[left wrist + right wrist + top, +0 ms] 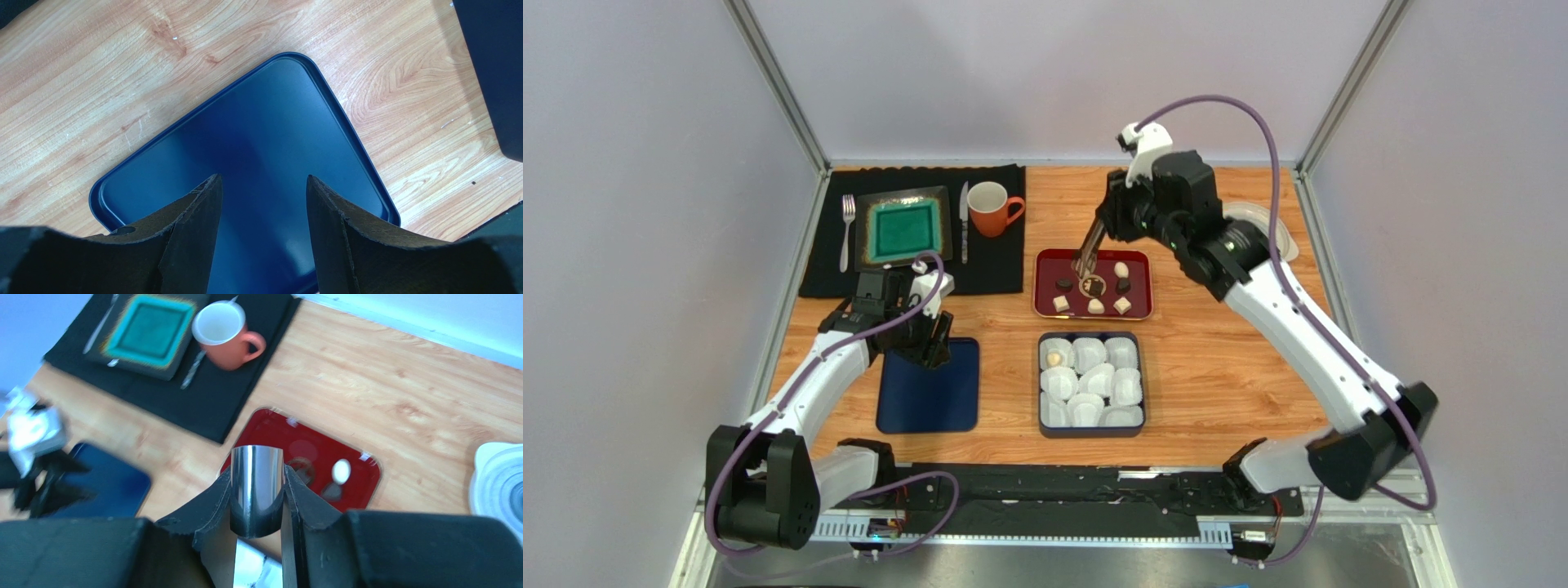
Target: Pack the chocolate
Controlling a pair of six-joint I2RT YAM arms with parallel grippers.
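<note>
Several chocolates, cream (pixel 1120 270) and dark brown (pixel 1063 284), lie on a red tray (pixel 1048 263). My right gripper (pixel 1109 208) is shut on metal tongs (pixel 1091 254) whose tips hang over the middle of the tray. In the right wrist view the gripper (pixel 256 471) grips the shiny tongs (pixel 256 490), with the red tray (pixel 270 425), a cream chocolate (pixel 341 471) and a dark one (pixel 332 491) beyond. One chocolate (pixel 1055 357) sits in the dark box (pixel 1091 429) of white paper cups. My left gripper (pixel 922 343) is open and empty above a blue lid (pixel 930 392), which also shows in the left wrist view (pixel 270 122) under the gripper (pixel 262 179).
A black mat (pixel 830 276) at the back left holds a green plate (pixel 903 229), a fork (pixel 847 227), a knife (pixel 963 221) and an orange mug (pixel 989 208). A white dish (pixel 1274 227) lies at the back right, partly behind the right arm.
</note>
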